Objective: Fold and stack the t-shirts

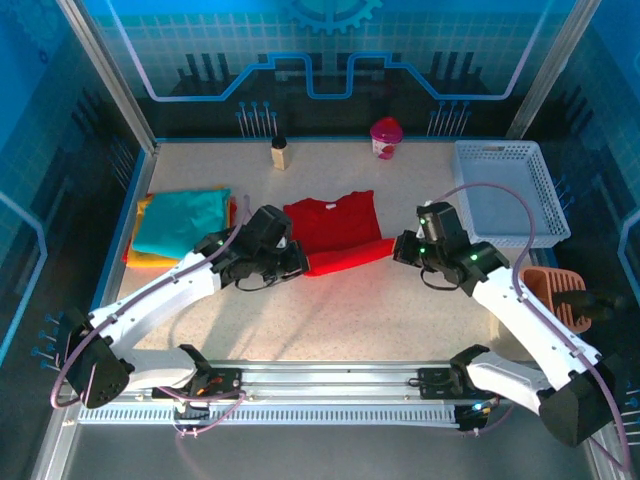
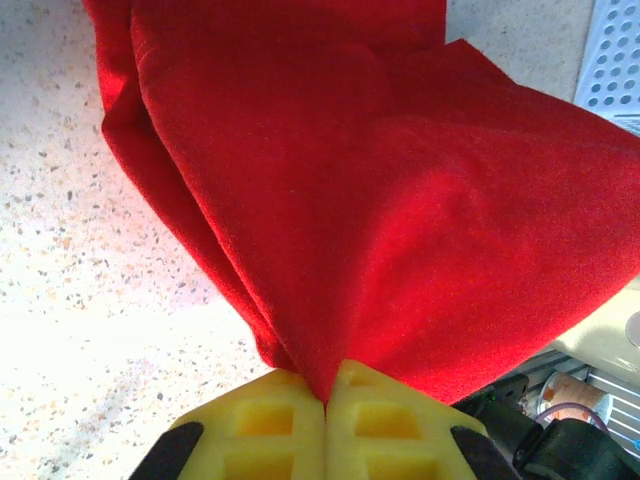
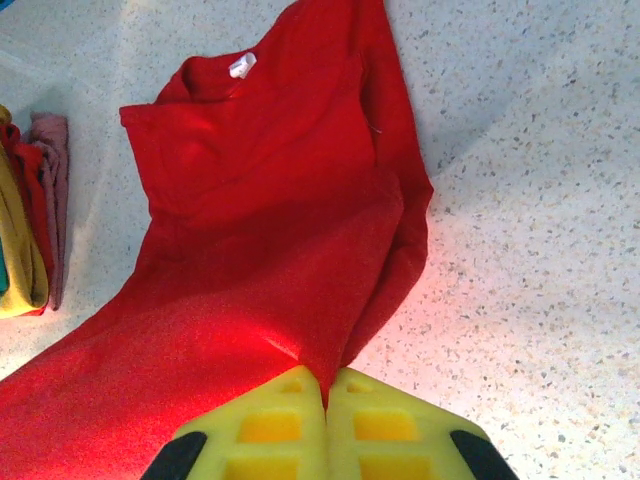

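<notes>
Your left fingers (image 2: 265, 430) and right fingers (image 3: 385, 425) each pinch a near corner of the red t-shirt (image 1: 335, 225) mid-counter (image 1: 400, 310), so you look mid-fold: next carry both corners evenly toward 12 o'clock, then stack it on the folded pile (image 1: 180, 222) at 9 o'clock.

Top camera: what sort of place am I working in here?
Probably an enclosed robot test cell, not a home: a speckled table walled by blue circuit-print panels, with metal frame posts.
</notes>
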`<act>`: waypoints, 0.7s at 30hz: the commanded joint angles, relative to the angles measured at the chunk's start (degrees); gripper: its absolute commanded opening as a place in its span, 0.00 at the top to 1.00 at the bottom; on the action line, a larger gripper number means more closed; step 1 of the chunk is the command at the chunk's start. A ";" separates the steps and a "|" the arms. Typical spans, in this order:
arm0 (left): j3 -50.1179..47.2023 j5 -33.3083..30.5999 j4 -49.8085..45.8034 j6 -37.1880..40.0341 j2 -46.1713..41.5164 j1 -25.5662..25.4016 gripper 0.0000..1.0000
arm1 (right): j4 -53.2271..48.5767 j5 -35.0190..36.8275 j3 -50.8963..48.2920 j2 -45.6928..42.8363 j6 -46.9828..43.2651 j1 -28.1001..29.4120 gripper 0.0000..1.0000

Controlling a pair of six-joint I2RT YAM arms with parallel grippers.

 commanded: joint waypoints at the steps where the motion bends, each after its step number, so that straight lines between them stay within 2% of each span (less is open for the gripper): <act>1: 2.04 -2.21 -1.47 1.60 -0.67 1.09 1.00 | -1.28 -1.15 2.62 0.39 -1.56 -1.97 1.00; 9: 5.63 -2.26 -1.18 4.59 0.65 5.03 1.00 | -1.14 -4.84 7.79 4.62 -2.83 -5.17 1.00; 21: 11.92 0.51 0.71 7.68 10.36 10.56 1.00 | 3.10 -11.06 13.78 16.11 -4.22 -9.73 1.00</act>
